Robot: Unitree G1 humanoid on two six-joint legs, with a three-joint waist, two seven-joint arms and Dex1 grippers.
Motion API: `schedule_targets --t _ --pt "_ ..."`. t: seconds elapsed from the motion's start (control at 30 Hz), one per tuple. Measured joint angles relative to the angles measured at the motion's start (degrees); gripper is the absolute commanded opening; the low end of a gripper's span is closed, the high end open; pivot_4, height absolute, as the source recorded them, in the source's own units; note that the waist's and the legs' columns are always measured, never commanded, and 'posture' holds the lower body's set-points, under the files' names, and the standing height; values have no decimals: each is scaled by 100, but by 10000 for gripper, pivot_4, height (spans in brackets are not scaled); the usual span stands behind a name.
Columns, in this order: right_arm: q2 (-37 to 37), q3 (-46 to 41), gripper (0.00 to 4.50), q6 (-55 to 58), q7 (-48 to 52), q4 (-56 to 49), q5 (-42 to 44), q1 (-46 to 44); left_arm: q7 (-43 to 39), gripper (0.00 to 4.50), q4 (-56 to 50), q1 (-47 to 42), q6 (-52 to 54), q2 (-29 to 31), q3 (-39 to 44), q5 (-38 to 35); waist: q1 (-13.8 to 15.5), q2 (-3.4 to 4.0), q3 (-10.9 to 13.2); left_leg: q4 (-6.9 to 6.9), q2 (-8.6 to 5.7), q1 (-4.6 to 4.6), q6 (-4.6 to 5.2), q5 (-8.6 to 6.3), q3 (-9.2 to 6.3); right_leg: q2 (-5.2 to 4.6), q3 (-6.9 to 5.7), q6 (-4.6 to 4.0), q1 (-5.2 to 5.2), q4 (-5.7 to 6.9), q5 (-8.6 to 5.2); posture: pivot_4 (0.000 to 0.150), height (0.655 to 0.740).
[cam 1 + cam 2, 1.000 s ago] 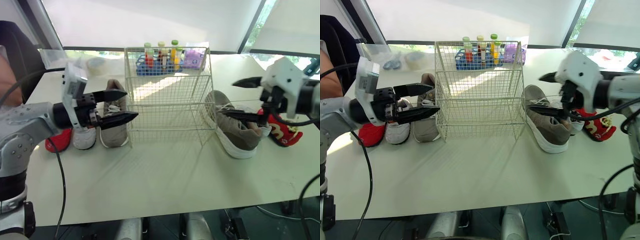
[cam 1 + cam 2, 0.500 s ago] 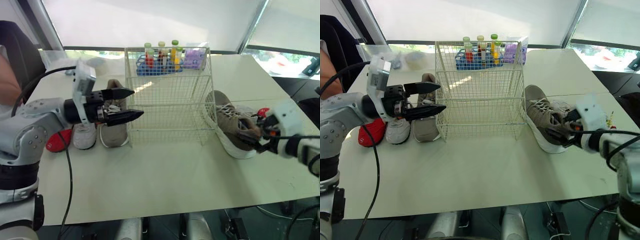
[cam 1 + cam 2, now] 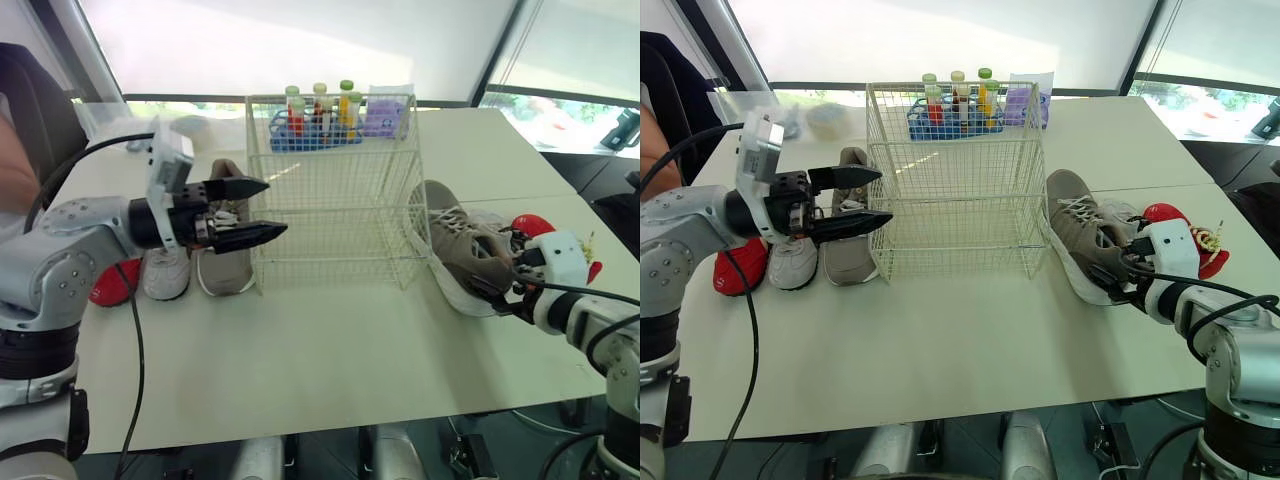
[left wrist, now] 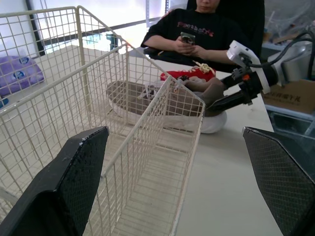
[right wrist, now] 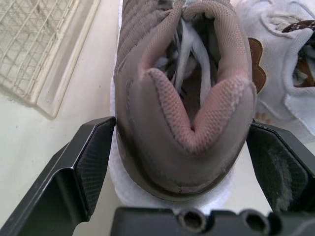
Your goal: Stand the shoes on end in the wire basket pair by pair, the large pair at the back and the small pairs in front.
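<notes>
The wire basket [image 3: 330, 190] stands in the middle of the table with nothing in it. A large taupe shoe [image 3: 455, 250] lies on its sole to the right of the basket. My right gripper [image 5: 184, 130] is open, its fingers [image 5: 93, 162] straddling that shoe's heel, close against both sides. A small white shoe [image 5: 290, 83] and a small red shoe [image 3: 535, 225] lie beyond it. Left of the basket lie the other taupe shoe [image 3: 225, 265], a white shoe [image 3: 165, 275] and a red shoe [image 3: 105, 285]. My left gripper [image 3: 250, 211] hovers open above them, at the basket's left wall.
A blue rack of bottles [image 3: 315, 120] and a purple pack [image 3: 385, 112] stand right behind the basket. A person [image 4: 211, 29] sits past the table's right side. Bare tabletop [image 3: 330, 350] stretches in front of the basket.
My right arm has dropped from above the large taupe shoe to its heel, fingers now on either side. The left gripper has shifted slightly toward the basket.
</notes>
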Motion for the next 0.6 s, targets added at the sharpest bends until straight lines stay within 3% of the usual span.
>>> schedule_targets --t 0.17,0.2,0.27,0.5,0.57,0.6 --pt "183 80 44057 -221 -263 213 13 -139 45 45000 -33 16 1 -10 1 -2 -7 0 0 0 0 1 -1 0 0 1 0 0 1 0 0 1500 7347" --pt "185 108 41745 -261 -296 221 16 -138 64 45000 -33 22 1 -13 1 -2 -8 0 0 0 0 0 -1 0 0 1 0 0 1 0 0 1500 7347" --pt "188 145 36045 -290 -356 231 22 -138 89 45000 -33 31 1 -19 2 -2 -10 0 0 0 0 1 -3 -2 0 1 0 0 1 0 0 1500 7347" --pt "177 201 7039 -571 -458 215 63 -78 137 45000 -73 42 0 -20 4 -1 -25 -10 -6 -1 3 5 -8 -5 -2 3 0 0 5 -1 0 1500 7347" --pt "176 194 2117 -648 -465 217 77 -33 137 45000 -74 42 0 -20 4 0 -17 -10 -6 -1 3 5 -8 -5 -2 3 -1 0 5 -1 0 1500 7347" --pt "173 186 1991 -661 -465 218 88 -27 137 45000 -73 42 0 -20 4 0 -16 -10 -6 -1 3 5 -8 -5 -2 3 -1 0 5 -2 0 1500 7347"
